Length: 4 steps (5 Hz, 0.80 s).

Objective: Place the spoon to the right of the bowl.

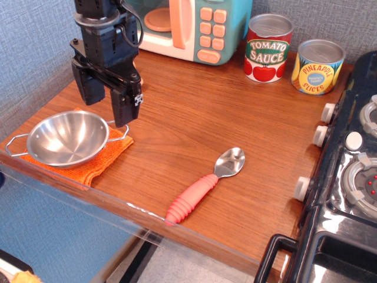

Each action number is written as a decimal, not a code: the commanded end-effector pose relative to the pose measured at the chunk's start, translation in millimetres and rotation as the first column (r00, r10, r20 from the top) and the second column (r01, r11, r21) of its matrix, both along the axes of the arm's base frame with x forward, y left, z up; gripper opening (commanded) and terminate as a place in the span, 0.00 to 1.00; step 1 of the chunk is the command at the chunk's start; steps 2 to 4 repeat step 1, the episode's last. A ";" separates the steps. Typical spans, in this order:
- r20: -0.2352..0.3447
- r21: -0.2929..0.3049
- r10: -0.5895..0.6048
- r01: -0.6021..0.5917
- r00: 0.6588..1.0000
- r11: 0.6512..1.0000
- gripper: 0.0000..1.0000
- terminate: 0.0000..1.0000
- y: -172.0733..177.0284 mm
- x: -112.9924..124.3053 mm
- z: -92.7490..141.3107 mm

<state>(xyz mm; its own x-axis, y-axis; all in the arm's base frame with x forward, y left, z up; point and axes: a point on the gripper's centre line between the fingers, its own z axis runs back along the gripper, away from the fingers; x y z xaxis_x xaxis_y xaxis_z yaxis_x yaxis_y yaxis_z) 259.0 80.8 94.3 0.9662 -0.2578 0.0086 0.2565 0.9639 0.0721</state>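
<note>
Taking the bowl (66,138) as my landmark, the wooden table (194,118) spreads out under it, a black toy stove (347,177) sits far to its right, and a teal toy microwave (188,26) stands behind it with a tomato sauce can (268,47) and a pineapple slices can (318,66) further right along the wall. The bowl itself rests on an orange cloth (97,159), and my gripper (106,109) hangs just above its back right rim with fingers spread apart and nothing between them. The spoon (206,184) lies well to the bowl's right near the table's front edge, red handle toward the front, bare wood between them.
</note>
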 end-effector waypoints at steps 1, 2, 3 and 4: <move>0.040 0.011 0.004 -0.004 0.999 1.000 1.00 1.00 1.5 1.1 17.0; 0.040 0.011 0.004 -0.004 0.999 1.000 1.00 1.00 1.5 1.1 17.0; 0.040 0.011 0.004 -0.004 0.999 1.000 1.00 1.00 1.5 1.1 17.0; 0.040 0.011 0.004 -0.004 0.999 1.000 1.00 1.00 1.5 1.1 17.0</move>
